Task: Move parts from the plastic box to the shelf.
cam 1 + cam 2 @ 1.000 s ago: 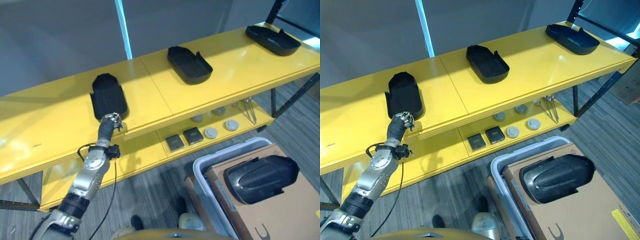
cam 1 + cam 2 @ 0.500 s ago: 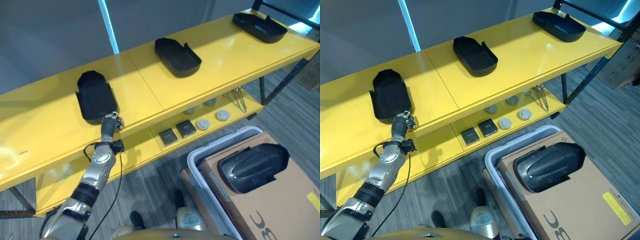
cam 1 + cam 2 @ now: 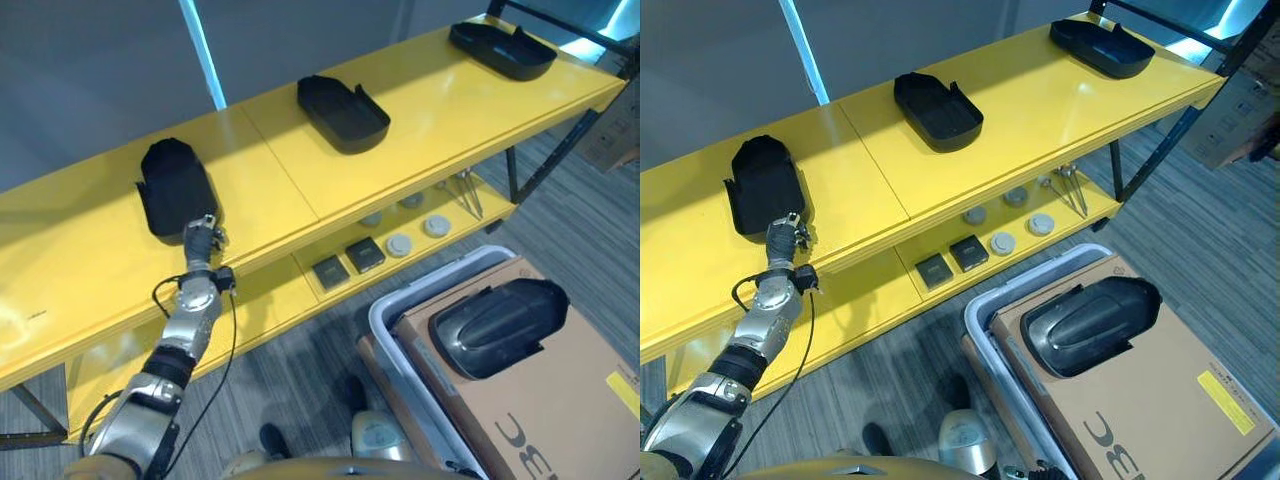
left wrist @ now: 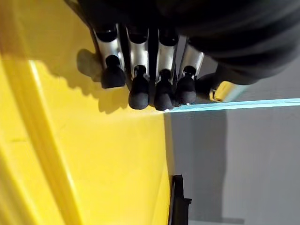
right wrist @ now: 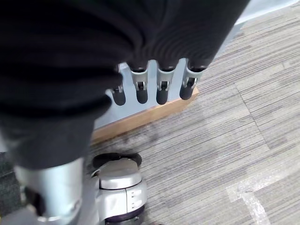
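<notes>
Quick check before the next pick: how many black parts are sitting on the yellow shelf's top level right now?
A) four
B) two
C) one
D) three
D: three black parts lie along the top of the yellow shelf: the left part by the left hand, the middle part, and the right part.

Left robot hand (image 3: 203, 236) outstretched, fingers closed
</notes>
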{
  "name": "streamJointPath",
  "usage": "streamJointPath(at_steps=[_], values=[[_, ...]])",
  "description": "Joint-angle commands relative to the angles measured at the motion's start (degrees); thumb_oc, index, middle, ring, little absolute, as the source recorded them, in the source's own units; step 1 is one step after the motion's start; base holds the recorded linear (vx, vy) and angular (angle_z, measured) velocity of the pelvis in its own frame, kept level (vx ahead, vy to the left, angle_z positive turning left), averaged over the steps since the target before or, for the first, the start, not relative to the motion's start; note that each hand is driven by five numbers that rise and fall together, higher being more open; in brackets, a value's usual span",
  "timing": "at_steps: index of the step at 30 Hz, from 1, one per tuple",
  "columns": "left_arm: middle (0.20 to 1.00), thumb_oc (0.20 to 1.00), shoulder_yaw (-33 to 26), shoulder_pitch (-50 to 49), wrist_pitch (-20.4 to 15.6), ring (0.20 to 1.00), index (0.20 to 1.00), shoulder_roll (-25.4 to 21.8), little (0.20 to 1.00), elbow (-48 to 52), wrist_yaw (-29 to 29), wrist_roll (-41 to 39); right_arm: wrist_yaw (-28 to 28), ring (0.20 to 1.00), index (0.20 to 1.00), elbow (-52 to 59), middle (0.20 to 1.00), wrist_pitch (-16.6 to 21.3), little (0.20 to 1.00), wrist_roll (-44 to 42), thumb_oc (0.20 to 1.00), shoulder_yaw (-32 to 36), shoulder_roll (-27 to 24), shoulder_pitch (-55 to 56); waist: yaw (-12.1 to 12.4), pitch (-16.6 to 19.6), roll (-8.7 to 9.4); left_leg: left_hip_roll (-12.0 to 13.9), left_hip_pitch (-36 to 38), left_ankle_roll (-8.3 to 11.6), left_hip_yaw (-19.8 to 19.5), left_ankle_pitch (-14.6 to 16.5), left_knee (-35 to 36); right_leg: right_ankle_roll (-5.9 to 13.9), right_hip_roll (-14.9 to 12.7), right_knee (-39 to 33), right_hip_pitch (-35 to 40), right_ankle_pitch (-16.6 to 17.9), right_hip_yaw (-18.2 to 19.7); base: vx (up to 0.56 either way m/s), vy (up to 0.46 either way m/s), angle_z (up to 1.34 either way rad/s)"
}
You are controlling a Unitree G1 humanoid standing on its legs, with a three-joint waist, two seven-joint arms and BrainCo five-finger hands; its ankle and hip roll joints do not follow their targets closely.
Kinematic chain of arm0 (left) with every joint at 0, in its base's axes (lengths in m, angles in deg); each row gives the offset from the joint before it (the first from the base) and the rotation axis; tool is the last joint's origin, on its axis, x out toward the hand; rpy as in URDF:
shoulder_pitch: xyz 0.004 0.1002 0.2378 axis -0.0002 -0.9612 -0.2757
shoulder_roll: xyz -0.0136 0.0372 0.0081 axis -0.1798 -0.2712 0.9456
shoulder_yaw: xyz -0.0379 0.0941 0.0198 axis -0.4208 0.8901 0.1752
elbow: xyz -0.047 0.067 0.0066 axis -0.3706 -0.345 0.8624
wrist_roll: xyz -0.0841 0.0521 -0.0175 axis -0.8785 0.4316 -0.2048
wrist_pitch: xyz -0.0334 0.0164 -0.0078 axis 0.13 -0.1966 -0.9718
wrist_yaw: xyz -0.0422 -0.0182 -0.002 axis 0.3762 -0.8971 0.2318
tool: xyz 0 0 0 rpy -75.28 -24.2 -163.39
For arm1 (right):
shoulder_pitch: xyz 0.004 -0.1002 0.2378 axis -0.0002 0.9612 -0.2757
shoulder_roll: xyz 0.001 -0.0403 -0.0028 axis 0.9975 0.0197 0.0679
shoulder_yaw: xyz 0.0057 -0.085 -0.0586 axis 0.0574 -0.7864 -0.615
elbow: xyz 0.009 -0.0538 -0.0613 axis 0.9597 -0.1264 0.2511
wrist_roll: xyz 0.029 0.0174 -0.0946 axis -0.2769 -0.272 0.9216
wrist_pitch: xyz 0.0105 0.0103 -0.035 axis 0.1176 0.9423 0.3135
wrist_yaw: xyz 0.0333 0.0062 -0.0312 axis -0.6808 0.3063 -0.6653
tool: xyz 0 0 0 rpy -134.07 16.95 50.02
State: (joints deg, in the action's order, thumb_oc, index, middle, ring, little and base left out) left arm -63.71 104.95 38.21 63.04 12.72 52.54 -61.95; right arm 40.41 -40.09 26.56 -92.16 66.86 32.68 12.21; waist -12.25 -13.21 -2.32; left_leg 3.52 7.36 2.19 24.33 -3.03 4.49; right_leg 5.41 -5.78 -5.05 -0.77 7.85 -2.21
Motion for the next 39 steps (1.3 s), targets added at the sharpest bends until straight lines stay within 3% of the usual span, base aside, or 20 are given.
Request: streamJointPath(at_steps=[1,8,16,18,23,27,29,30,34,35,36,37,39], values=[[0.200,0.200,-1.72,3.24,-1.68,0.200,0.200,-2.81,0.200,-3.90,1.07,0.68,0.00,1.000,1.000,-1.48,1.000,0.23,1.000,1.12,1.000,-3.90,-2.55,0.20,-0.27,0.97,1.36,7.86,-3.82,3.54,-4.71,1.94,-5.49,5.32,-5.40,2.04,0.12,-1.95,1.44,0.00,0.000,0.00],[0.200,0.200,-2.94,4.21,-1.88,0.200,0.200,-3.74,0.200,-6.98,1.95,-0.94,0.12,1.000,1.000,-1.30,1.000,-0.07,1.000,1.42,1.000,-4.26,-2.99,0.14,-0.54,0.76,1.45,7.92,-3.86,3.60,-4.74,1.97,-5.78,5.21,-5.43,2.20,0.20,-2.17,1.59,0.00,0.005,-0.02],[0.200,0.200,-2.56,4.62,-4.09,0.200,0.200,-3.24,0.200,-6.70,-1.78,-0.39,-0.01,1.000,1.000,-1.77,1.000,0.48,1.000,2.09,1.000,-4.54,-2.85,-0.48,-0.23,0.33,1.53,7.70,-4.22,3.47,-5.23,2.06,-5.84,5.07,-5.33,2.48,-0.04,-2.38,1.75,0.00,0.000,0.00],[1.000,1.000,-2.23,3.96,-5.50,1.000,1.000,-3.14,1.000,-4.06,-2.89,0.14,0.02,1.000,1.000,-1.68,1.000,0.27,1.000,2.23,1.000,-4.30,-2.75,-0.51,0.07,0.40,1.54,7.62,-4.05,3.37,-5.42,2.06,-5.59,5.05,-5.35,2.44,0.21,-2.45,1.63,0.00,0.000,0.00],[1.000,1.000,-1.28,1.31,-5.64,1.000,1.000,-4.00,1.000,5.77,-6.07,1.86,-0.23,1.000,1.000,-1.55,1.000,-0.28,1.000,2.79,1.000,-3.63,-2.14,-0.38,1.12,0.67,1.47,7.34,-3.67,3.16,-6.26,2.04,-4.88,4.79,-5.35,2.23,0.89,-2.50,1.06,0.00,0.000,0.00],[1.000,1.000,-0.33,-1.04,-4.80,1.000,1.000,-5.94,1.000,15.34,-7.62,7.67,-0.52,1.000,1.000,-2.03,1.000,-0.54,1.000,2.74,1.000,-3.16,-1.61,-0.64,2.24,0.97,1.34,7.12,-3.49,3.05,-6.97,1.97,-4.23,4.59,-5.33,1.85,1.53,-2.54,0.39,-0.03,-0.006,0.05],[1.000,1.000,-0.45,-3.04,-3.82,1.000,1.000,-6.96,1.000,22.28,-10.20,8.39,-0.88,1.000,1.000,-2.27,1.000,-0.81,1.000,1.90,1.000,-2.84,-1.26,-0.70,3.15,1.22,1.13,7.05,-3.39,3.10,-7.58,1.62,-3.34,4.53,-5.32,1.51,1.96,-2.54,-0.27,-0.07,-0.004,0.12],[1.000,1.000,-0.64,-5.14,-1.69,1.000,1.000,-7.88,1.000,28.89,-12.80,7.99,-1.16,1.000,1.000,-2.24,1.000,-1.20,1.000,1.15,1.000,-2.20,-1.07,-0.68,4.10,1.41,0.85,6.90,-3.37,3.22,-8.57,1.33,-2.68,4.47,-5.25,1.15,2.49,-2.53,-0.80,-0.08,0.010,0.14],[1.000,1.000,-0.53,-9.31,1.02,1.000,1.000,-9.74,1.000,36.53,-20.76,8.48,-1.38,1.000,1.000,-2.08,1.000,-2.38,1.000,1.55,1.000,-0.98,-1.25,-0.91,5.74,1.73,0.71,6.22,-3.78,3.01,-10.60,2.21,-3.79,4.27,-5.15,0.79,2.93,-2.54,-1.01,-0.09,0.035,0.14],[1.000,1.000,-0.31,-10.44,1.63,1.000,1.000,-10.08,1.000,38.12,-21.98,7.83,-1.20,1.000,1.000,-2.22,1.000,-2.51,1.000,1.84,1.000,-0.90,-1.57,-1.09,6.34,1.73,0.66,5.61,-4.20,2.80,-11.87,2.79,-4.69,4.19,-5.08,0.73,2.93,-2.53,-0.64,-0.12,0.088,0.11],[1.000,1.000,-0.25,-12.83,2.48,1.000,1.000,-10.98,1.000,40.71,-24.60,7.36,-0.64,1.000,1.000,-2.80,1.000,-2.99,1.000,2.14,1.000,-1.21,-2.29,-2.11,8.19,1.71,0.52,2.96,-5.57,1.96,-16.93,4.60,-7.06,4.00,-4.69,0.49,2.99,-2.53,1.12,-0.18,0.148,-0.04],[1.000,1.000,-0.71,-15.80,3.27,1.000,1.000,-12.11,1.000,42.19,-28.49,5.86,-0.76,1.000,1.000,-3.35,1.000,-3.80,1.000,0.95,1.000,-2.41,-2.78,-4.00,11.01,1.63,0.55,-2.04,-7.09,0.15,-25.04,7.75,-10.08,3.91,-4.07,0.38,2.90,-2.36,4.86,-0.18,0.151,-0.81],[1.000,1.000,-0.58,-17.96,4.32,1.000,1.000,-12.35,1.000,42.69,-31.57,4.44,-1.86,1.000,1.000,-3.19,1.000,-5.08,1.000,-0.91,1.000,-2.86,-2.91,-5.08,11.88,1.90,0.76,-3.67,-7.77,-0.68,-25.85,8.58,-11.02,4.40,-4.31,0.30,2.07,-1.58,6.14,-0.16,0.121,-1.60]])
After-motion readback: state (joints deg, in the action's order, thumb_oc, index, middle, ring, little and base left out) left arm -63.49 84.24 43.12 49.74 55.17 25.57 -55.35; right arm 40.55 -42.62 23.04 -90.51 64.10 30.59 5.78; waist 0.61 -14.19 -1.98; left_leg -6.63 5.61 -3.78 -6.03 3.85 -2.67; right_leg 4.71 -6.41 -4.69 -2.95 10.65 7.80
